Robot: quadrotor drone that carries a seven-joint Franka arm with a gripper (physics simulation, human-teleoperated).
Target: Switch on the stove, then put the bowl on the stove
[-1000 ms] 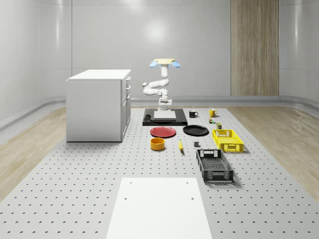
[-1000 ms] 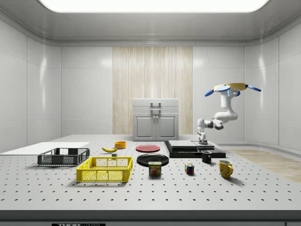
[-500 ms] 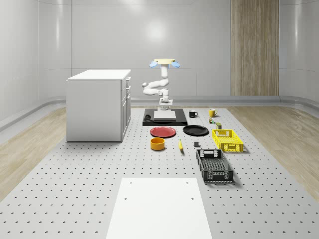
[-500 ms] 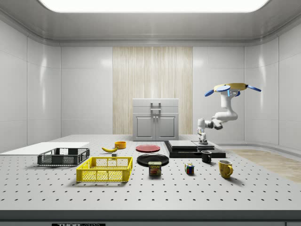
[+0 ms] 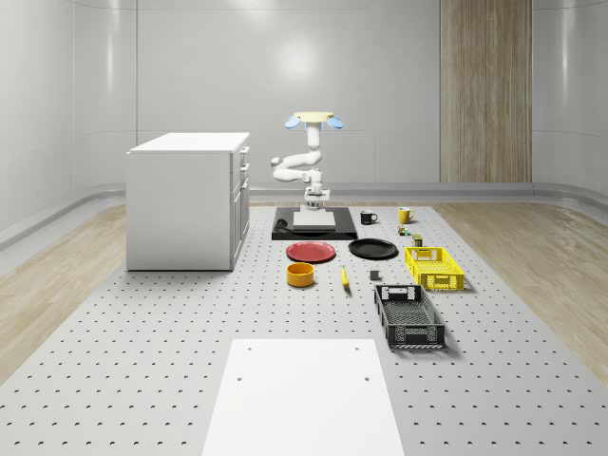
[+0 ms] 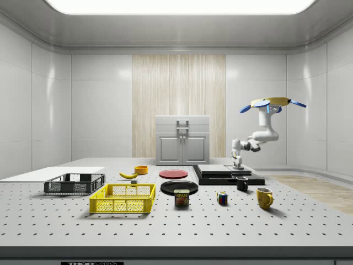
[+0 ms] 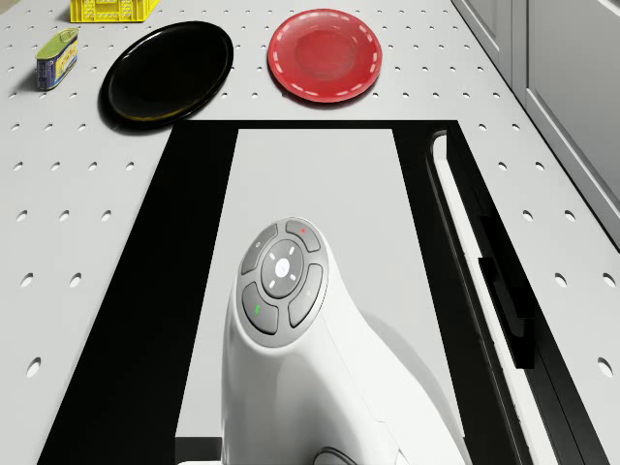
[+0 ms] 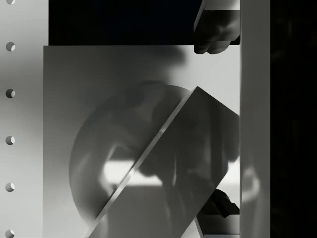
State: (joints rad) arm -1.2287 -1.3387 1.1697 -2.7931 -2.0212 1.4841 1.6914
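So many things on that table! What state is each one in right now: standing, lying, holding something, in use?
Drone: hovering above the stove.
Gripper: lowered close over the stove top.
Stove: flat on the table, nothing on it.
Bowl: upright on the table, away from the stove.
Red plate: flat, nothing on it.
Black plate: flat, nothing on it.
Yellow crate: upright.
Cabinet: drawers shut.

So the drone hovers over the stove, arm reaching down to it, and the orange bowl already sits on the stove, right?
Not quite: in the whole-scene view the orange bowl is on the table in front of the red plate, not on the stove. The rest holds.
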